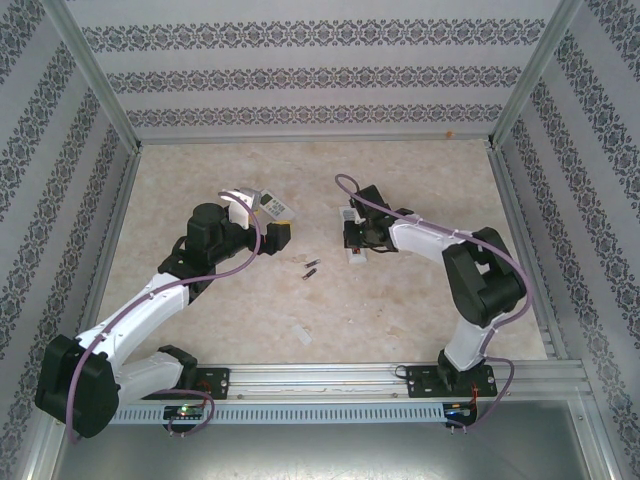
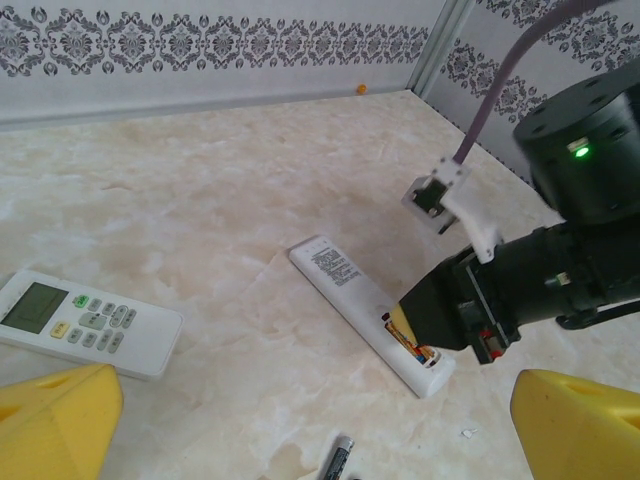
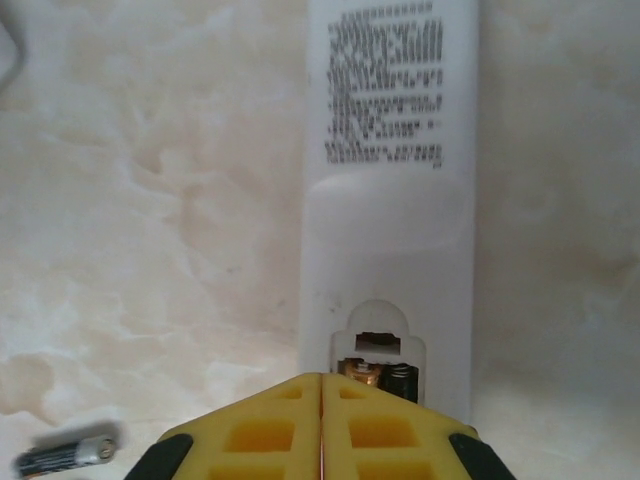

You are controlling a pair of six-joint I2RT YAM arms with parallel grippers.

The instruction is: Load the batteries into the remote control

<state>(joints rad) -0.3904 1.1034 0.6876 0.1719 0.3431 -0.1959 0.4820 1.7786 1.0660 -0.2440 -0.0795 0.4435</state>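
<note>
A white remote control (image 3: 390, 200) lies face down with its battery bay open. Two batteries lie inside the bay, side by side. My right gripper (image 3: 322, 420) is shut, nothing between its yellow fingers, and its tip rests over the near end of the bay (image 2: 410, 345). A loose battery (image 2: 338, 460) lies on the table left of that remote; the top view shows two loose batteries (image 1: 310, 268) between the arms. My left gripper (image 2: 320, 430) hovers open above the table near them, with yellow fingers (image 2: 55, 420) wide apart.
A second white remote (image 2: 85, 322) with a screen and buttons lies face up by the left gripper (image 1: 278, 235). A small white piece (image 1: 300, 333) lies nearer the arm bases. Patterned walls close in the marbled table (image 1: 200, 320) on three sides.
</note>
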